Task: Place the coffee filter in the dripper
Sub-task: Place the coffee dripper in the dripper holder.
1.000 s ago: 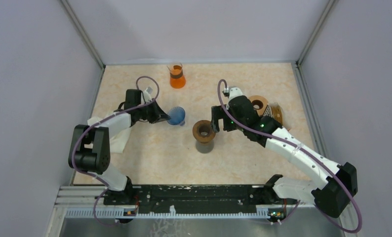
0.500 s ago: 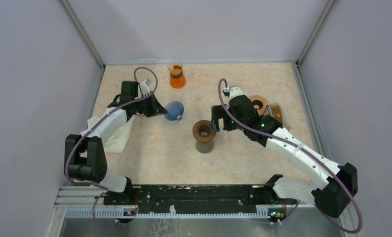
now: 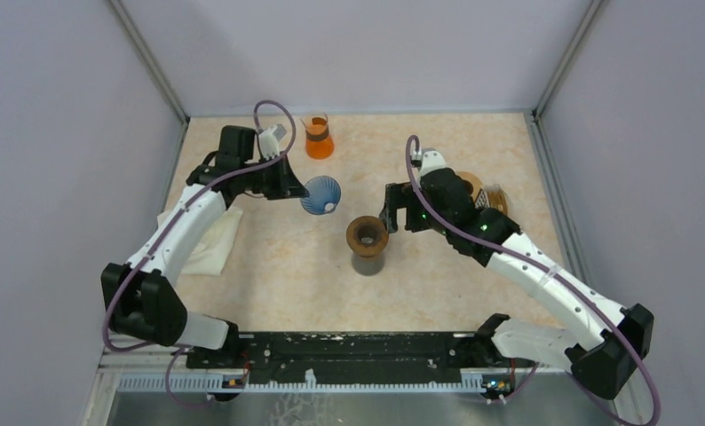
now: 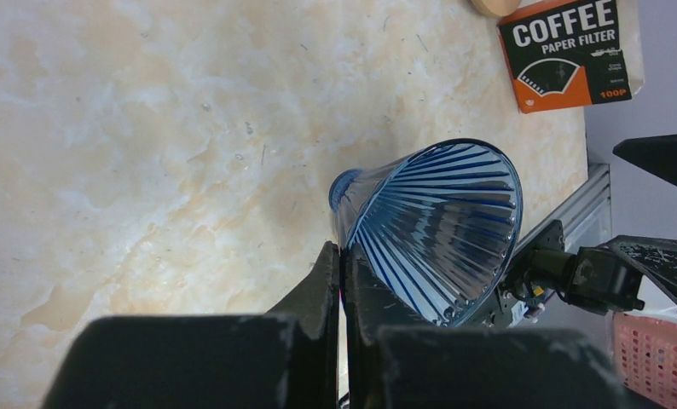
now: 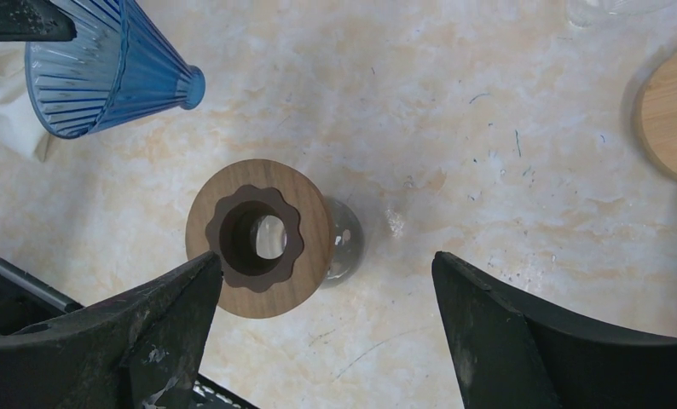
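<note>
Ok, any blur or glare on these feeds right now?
Top external: even light, sharp, no glare. Left wrist: blue dripper and filter box crisp, left fingers near the lens soft. Right wrist: wooden collar sharp, right fingers dark against the bright table.

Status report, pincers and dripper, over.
Left pincer shut on blue ribbed cone dripper, tilted. Right pincer open beside wood-collared glass stand. Dripper empty. Nothing between them.

Things cropped at the edges.
Coffee filter box [image 4: 569,55] loses its top, small print unreadable; blue dripper [image 5: 105,68] cropped above.
</note>
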You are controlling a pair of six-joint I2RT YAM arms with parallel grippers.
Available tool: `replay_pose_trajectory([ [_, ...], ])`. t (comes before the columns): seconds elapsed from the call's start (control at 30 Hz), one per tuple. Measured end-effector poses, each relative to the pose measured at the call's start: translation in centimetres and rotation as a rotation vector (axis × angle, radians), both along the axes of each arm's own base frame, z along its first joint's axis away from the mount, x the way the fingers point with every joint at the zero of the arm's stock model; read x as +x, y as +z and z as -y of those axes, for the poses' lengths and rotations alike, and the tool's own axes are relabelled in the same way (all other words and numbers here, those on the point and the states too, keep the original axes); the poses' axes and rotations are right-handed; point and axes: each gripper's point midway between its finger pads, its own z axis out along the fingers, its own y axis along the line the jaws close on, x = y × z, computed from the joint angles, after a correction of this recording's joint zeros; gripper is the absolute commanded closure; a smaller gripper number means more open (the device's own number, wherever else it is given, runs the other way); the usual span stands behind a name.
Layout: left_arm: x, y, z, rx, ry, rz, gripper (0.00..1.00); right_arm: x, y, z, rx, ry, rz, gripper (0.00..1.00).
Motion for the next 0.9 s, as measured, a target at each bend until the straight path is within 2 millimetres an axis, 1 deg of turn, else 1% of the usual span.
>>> replay_pose_trajectory([
  [0.17,-1.1,1.6,1.4,0.026,-0.050,0.015,1.00,-0.1,1.1,0.1,0.023,-0.003,0.019,0.07],
  [0.3,-2.4,2.8,3.5,0.035,-0.115,0.037,1.00,-0.2,1.6,0.1,0.038,-0.006,0.026,0.07],
  [0.47,-4.1,3.6,5.4,0.039,-0.182,0.040,1.00,-0.3,2.0,0.1,0.049,-0.004,0.033,0.08],
  [0.6,-4.9,4.4,6.7,0.038,-0.220,0.047,1.00,-0.5,2.5,0.2,0.060,-0.004,0.045,0.08],
  [0.73,-5.5,4.8,7.7,0.041,-0.255,0.054,1.00,-0.7,3.0,0.4,0.072,-0.004,0.056,0.09],
  [0.9,-6.5,4.6,8.8,0.056,-0.301,0.040,1.00,-0.6,3.6,0.3,0.082,-0.004,0.067,0.09],
])
